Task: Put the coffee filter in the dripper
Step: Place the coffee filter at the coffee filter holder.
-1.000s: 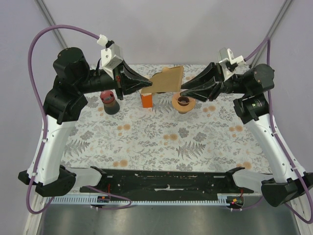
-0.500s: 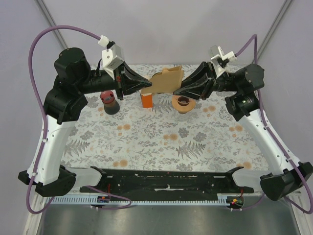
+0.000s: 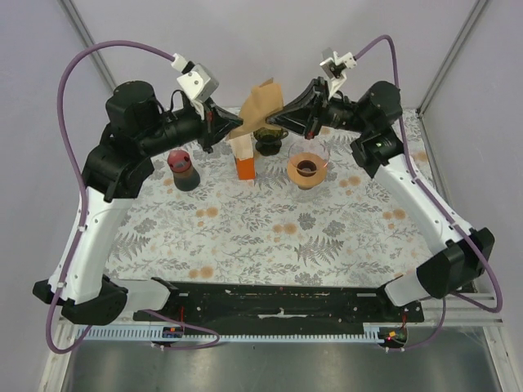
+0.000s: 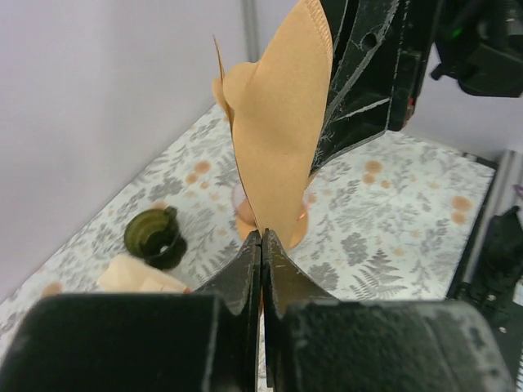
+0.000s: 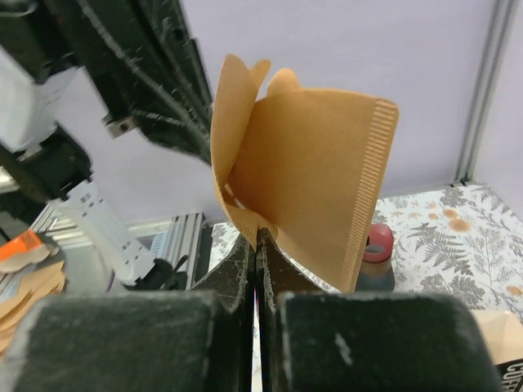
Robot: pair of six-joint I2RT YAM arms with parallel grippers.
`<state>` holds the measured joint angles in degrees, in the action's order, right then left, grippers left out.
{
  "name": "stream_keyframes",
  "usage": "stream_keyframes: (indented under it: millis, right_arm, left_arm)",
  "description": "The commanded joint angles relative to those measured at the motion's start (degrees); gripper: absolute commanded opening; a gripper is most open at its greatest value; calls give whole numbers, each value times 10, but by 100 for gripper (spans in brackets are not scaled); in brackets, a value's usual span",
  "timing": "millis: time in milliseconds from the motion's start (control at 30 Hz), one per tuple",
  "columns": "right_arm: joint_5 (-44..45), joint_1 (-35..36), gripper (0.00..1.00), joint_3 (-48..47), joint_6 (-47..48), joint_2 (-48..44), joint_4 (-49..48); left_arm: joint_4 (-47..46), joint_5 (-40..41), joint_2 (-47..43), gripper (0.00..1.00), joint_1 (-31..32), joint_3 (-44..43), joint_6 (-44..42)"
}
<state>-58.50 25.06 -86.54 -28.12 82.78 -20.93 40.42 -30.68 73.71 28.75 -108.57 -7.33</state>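
A tan paper coffee filter (image 3: 262, 102) is held in the air between both grippers, standing upright and partly spread open. My left gripper (image 3: 243, 131) is shut on its lower left edge (image 4: 278, 139). My right gripper (image 3: 283, 107) is shut on its right corner (image 5: 319, 180). The orange dripper (image 3: 307, 168) stands on the floral mat below and to the right of the filter. In the left wrist view it (image 4: 245, 214) shows only partly behind the filter.
An orange filter box (image 3: 243, 160) stands under the left gripper. A dark green cup-like object (image 3: 270, 140) sits between the box and the dripper. A dark jar with a red lid (image 3: 184, 170) stands to the left. Purple walls close the back.
Both arms have moved the filter slightly lower and further back. The filter has turned from lying wide to standing upright and has opened. The right arm swung in to the left.
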Motion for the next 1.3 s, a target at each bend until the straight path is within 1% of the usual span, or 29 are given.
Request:
stream_keyframes:
  millis: [0,133,233,367,433,500,633,733,833,933,1033,1133,1200,1267]
  right_arm:
    - [78,12,0,-54,-7,63,26]
    - [109,30,0,-115,-3,148,50]
    - [162,39,0,-162,19,200,94]
    - [208,42,0,-251,40,278,164]
    - [210,43,0,-294,40,320,189]
    - [208,43,0,-314,34,347,195]
    - [224,43,0,-325,46,370,208]
    - [240,42,0,-334,69,383,253]
    - [252,41,0,-336,93,391,283]
    - [259,39,0,-317,99,389,289]
    - [255,33,0,-317,98,398,290]
    - [216,28,0,-346,77,427,292]
    - [205,28,0,-368,67,446,302]
    - [209,28,0,-362,66,445,302]
  left_arm:
    - [-24,148,14,2,0,34,-33]
    - [-61,199,41,2,-9,61,-36]
    - [-88,236,71,2,-27,74,-23]
    - [-126,259,116,2,-41,82,6]
    - [-133,265,143,2,-46,81,28]
    - [-136,257,167,2,-55,80,54]
    - [-163,241,208,2,-71,84,103]
    - [-188,230,243,2,-84,74,124]
    - [-186,215,276,2,-89,53,143]
    - [-186,204,289,2,-97,64,165]
    - [-179,226,310,2,-101,76,180]
    - [-177,231,325,2,-103,75,190]
    - [-180,229,325,2,-103,76,191]
    - [-177,237,322,2,-104,77,198]
